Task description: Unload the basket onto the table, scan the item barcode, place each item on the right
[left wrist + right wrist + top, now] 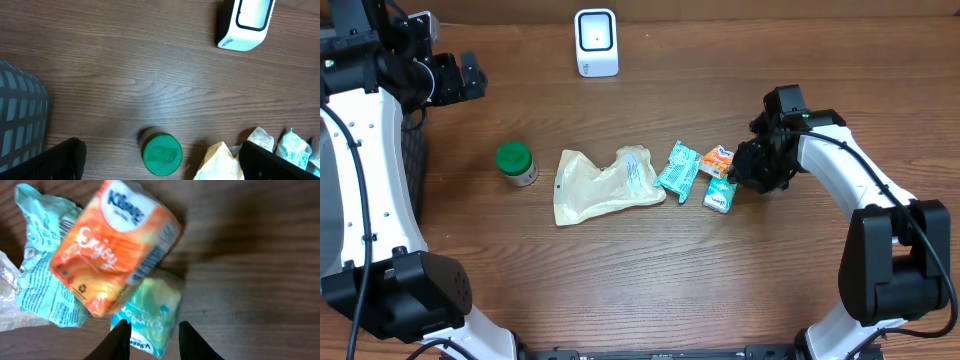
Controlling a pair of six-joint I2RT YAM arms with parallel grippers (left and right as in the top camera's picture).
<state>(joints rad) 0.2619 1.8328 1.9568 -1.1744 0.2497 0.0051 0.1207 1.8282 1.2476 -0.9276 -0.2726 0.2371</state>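
Your right fingers (119,342) hover over the green packet (150,307) on the bench (260,270).
They stand narrow at its end; they do not grip it. The orange Kleenex pack (112,250) lies against it, just beyond. Far back stands the barcode scanner (596,42); your left fingers (60,162) spread wide, holding nothing.

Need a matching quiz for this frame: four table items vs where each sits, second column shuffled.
1 white box-shaped barcode scanner
2 small green-lidded jar
3 orange Kleenex tissue pack
4 crumpled cream plastic pouch

A between the jar and a teal packet
B top of the overhead view, standing alone
C overlapping a small green pack
D just left of the pouch

Pairs: 1-B, 2-D, 3-C, 4-A
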